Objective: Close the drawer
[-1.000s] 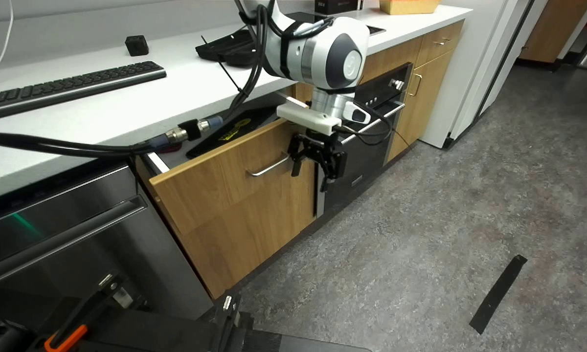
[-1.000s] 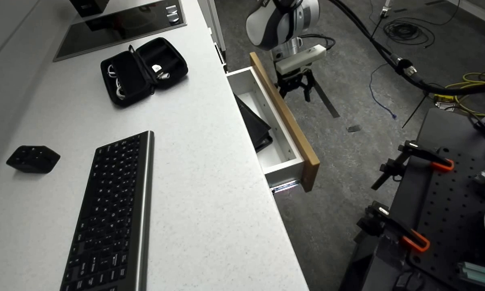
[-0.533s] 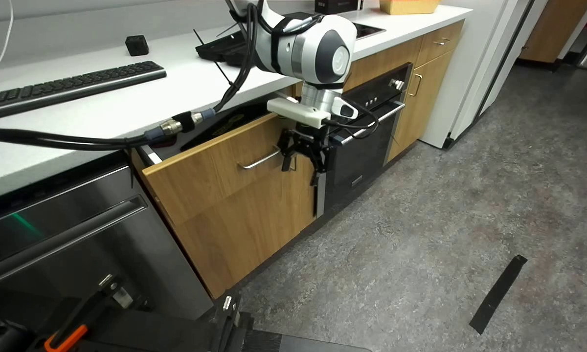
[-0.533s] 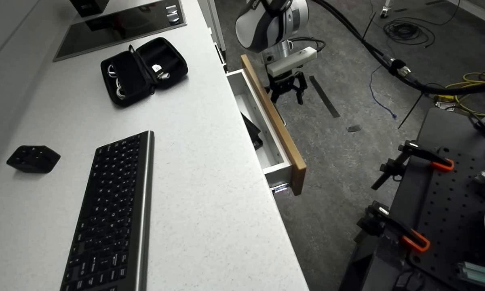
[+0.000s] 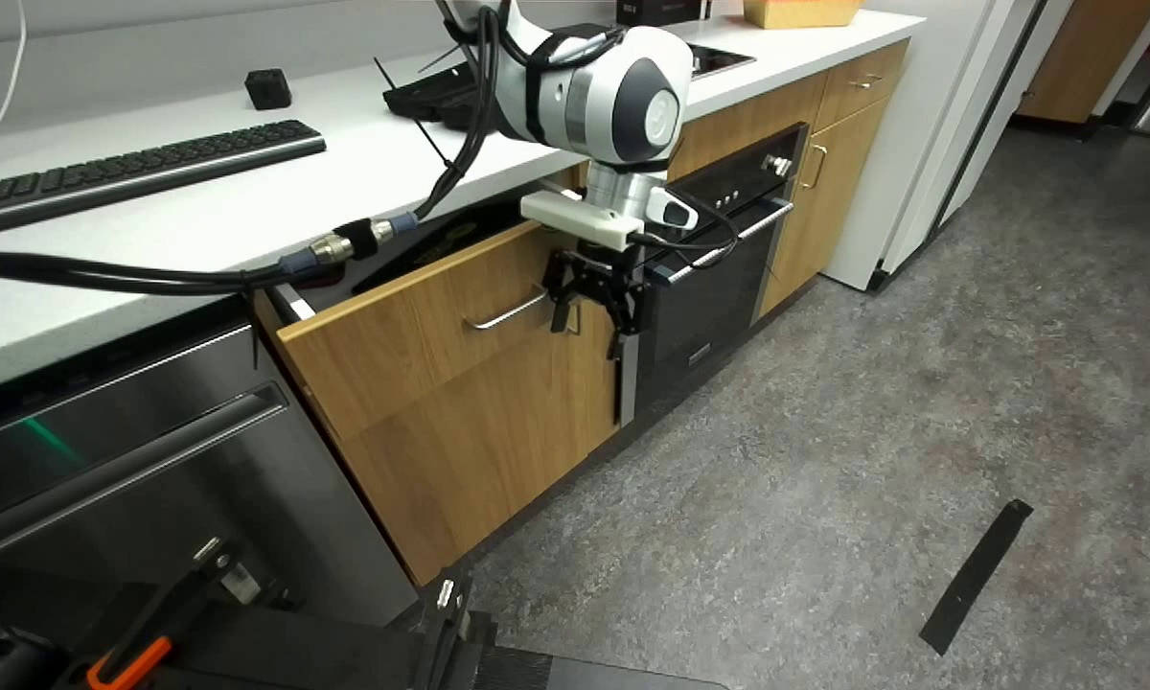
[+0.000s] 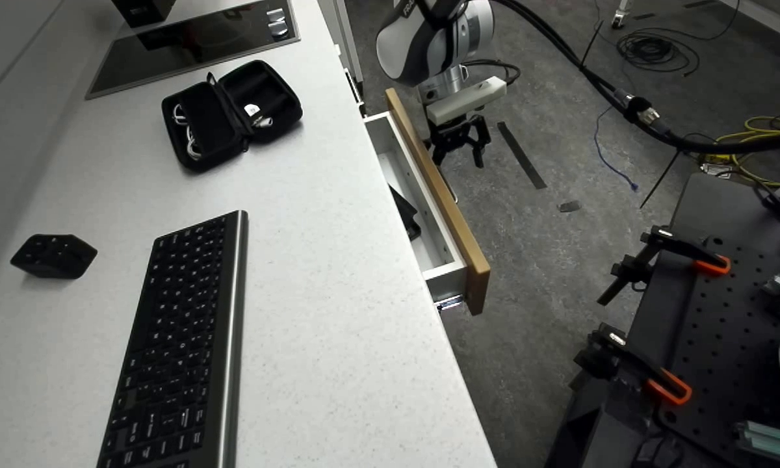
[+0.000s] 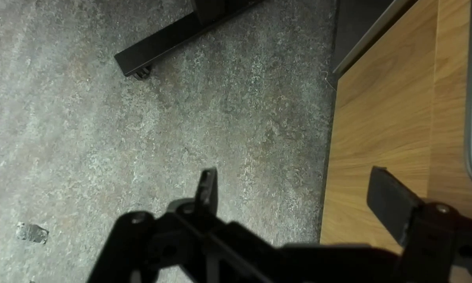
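drawer [image 5: 417, 331] partly pulled out below the tabletop [image 6: 325, 292], claw [image 7: 297, 194] spread wide beside it

in both exterior views the oak-coloured front [image 6: 441, 194] stands out past the tabletop's edge, with white inner walls and a dark item [image 6: 409, 214] visible inside from above. the claw hangs pointing down by that front, just beside one end of the silver bar handle [image 5: 508, 312]; whether it touches the drawer cannot be told. in the wrist view its two fingers [image 7: 391, 204] are well apart, one seen against the grey floor [image 7: 240, 110], the other against wood. on the tabletop lie a keyboard [image 6: 175, 338], an opened black case [image 6: 233, 117] and a small black block [image 6: 54, 255].
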`<state>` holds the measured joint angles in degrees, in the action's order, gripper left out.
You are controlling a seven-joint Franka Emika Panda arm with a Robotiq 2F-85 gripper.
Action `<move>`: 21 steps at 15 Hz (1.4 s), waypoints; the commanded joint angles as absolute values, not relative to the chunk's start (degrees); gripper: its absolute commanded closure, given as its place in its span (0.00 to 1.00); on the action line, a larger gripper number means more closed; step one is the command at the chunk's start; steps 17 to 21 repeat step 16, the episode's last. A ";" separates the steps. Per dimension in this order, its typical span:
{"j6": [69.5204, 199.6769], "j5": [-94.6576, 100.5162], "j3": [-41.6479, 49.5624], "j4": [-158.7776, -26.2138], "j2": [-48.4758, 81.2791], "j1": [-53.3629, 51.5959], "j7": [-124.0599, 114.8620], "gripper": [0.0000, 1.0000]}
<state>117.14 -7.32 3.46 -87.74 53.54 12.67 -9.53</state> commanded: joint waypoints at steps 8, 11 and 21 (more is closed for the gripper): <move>128.46 -11.03 -2.93 -83.71 56.82 8.43 -6.38 0.00; 127.83 -11.35 -3.99 -83.58 56.61 8.81 -4.12 0.00; 128.35 -9.28 -0.42 -85.59 55.76 8.40 -6.05 0.00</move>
